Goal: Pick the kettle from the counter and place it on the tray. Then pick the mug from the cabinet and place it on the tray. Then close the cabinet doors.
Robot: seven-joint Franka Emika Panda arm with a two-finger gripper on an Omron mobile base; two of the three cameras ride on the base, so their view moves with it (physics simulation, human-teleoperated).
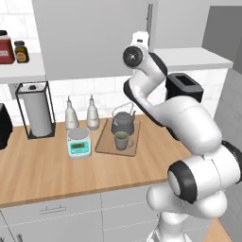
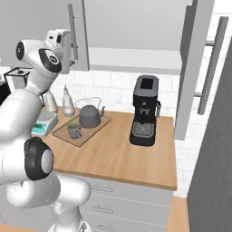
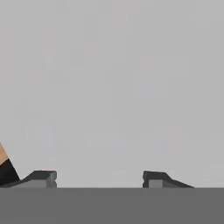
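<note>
The dark grey kettle (image 1: 123, 123) (image 2: 89, 116) stands on the wooden tray (image 1: 105, 142) (image 2: 61, 131) on the counter (image 1: 56, 170) (image 2: 118, 154). The grey-green mug (image 1: 122, 140) (image 2: 74, 130) sits on the tray just in front of it. My gripper (image 3: 100, 178) is raised against the left cabinet door (image 1: 90, 38) (image 2: 41, 27), close to its bar handle (image 1: 150, 19) (image 2: 71, 31). Flat grey door panel lies right ahead of the open fingers, with nothing between them. The right cabinet door (image 2: 186, 72) (image 1: 222, 33) stands swung out, baring the white shelf (image 2: 136, 59).
A black coffee machine (image 2: 145, 111) (image 1: 185, 87) stands under the open cabinet. Left of the tray are a small scale (image 1: 79, 142), two pale bottles (image 1: 71, 116) and a paper towel holder (image 1: 35, 111). Jars (image 1: 5, 49) sit on an open shelf at the far left.
</note>
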